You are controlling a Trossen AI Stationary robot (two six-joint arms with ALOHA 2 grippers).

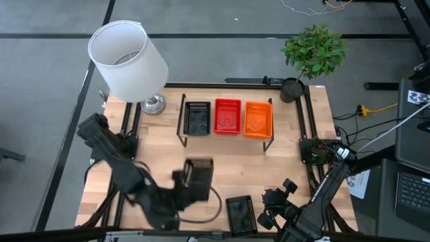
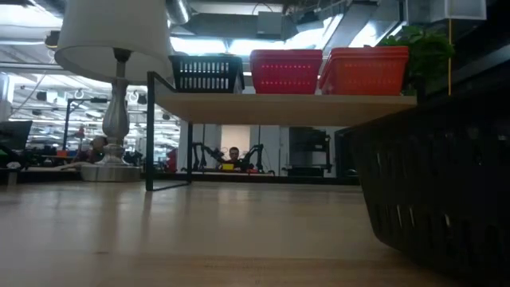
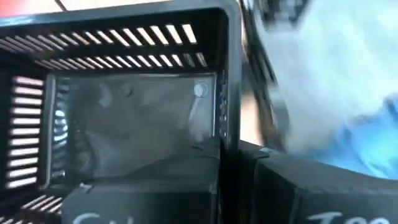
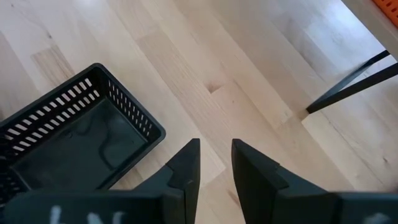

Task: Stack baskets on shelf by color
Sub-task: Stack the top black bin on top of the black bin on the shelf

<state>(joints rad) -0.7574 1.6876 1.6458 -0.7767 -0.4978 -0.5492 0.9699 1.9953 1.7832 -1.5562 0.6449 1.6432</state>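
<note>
Left end effector [image 1: 191, 183] is clamped on the near rim of a black basket [image 1: 199, 169] mid-desk, w/ the shelf [image 1: 263, 140] straight ahead. Black stack [image 1: 197, 118] sits at the shelf's left end, so basically in line. Mesh plastic, slotted walls, shallow rectangle. Right end effector [image 4: 215, 163] hangs part open, empty, beside another black basket [image 4: 78, 142] near the front edge.

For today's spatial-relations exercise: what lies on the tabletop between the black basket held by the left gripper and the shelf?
Nothing: in the high view, bare wood separates the black basket gripped by the left gripper from the shelf.
</note>
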